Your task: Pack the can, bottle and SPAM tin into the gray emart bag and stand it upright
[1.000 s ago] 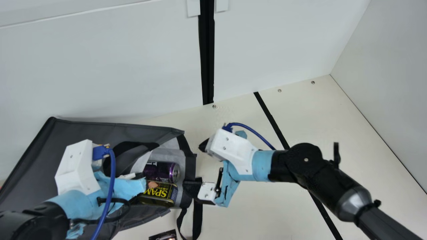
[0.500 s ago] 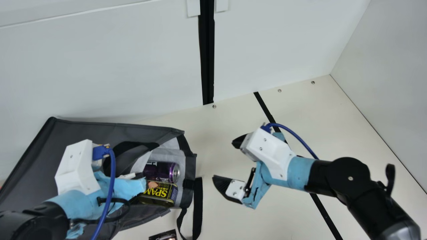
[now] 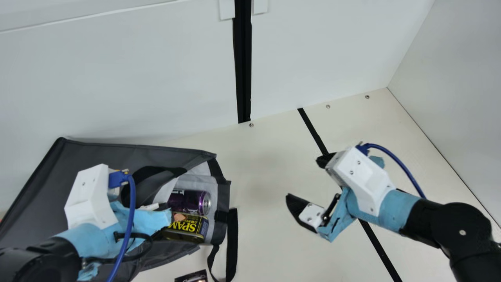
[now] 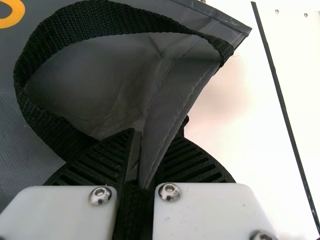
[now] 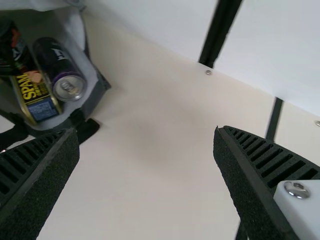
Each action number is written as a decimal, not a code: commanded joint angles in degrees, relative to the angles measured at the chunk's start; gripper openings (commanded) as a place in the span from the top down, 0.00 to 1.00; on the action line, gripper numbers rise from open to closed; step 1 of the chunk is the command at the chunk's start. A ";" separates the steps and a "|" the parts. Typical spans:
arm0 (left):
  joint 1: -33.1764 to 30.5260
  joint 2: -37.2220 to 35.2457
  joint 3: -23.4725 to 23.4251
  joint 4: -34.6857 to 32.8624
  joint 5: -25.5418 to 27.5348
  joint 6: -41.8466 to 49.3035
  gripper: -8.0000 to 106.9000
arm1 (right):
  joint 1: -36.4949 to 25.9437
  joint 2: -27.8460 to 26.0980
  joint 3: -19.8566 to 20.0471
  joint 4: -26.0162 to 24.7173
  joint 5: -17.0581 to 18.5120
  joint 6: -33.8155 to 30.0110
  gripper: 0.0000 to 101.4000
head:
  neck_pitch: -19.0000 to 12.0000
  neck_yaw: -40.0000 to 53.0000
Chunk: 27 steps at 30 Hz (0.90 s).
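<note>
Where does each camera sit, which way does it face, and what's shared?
Main view: on the neck, facing down over the table; left arm and right arm show.
Left wrist view: on that wrist, facing the gray bag; left gripper shows, pinching it.
Right wrist view: on that wrist, facing table and bag; right gripper shows, open.
Main and right wrist views share the can and SPAM tin.
</note>
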 commanded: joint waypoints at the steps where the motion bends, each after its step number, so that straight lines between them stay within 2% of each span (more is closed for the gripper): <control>1: 0.00 0.00 0.00 0.00 0.00 0.00 1.00 | -3.19 -0.62 -0.29 -0.67 0.51 0.25 0.06 | -1.30 -0.05; 9: 0.00 0.00 0.00 0.00 0.00 0.00 1.00 | -10.62 -2.94 -1.62 -3.84 1.84 1.94 0.06 | -1.30 -0.05; 16: 0.00 0.00 0.00 0.00 0.00 0.00 1.00 | -15.16 -4.46 -3.34 -7.91 1.16 5.66 0.06 | -1.30 -0.05; 27: 0.00 0.00 0.00 0.00 0.00 0.00 1.00 | -19.58 -6.32 -6.86 -19.63 -1.75 20.07 0.06 | -1.30 -0.05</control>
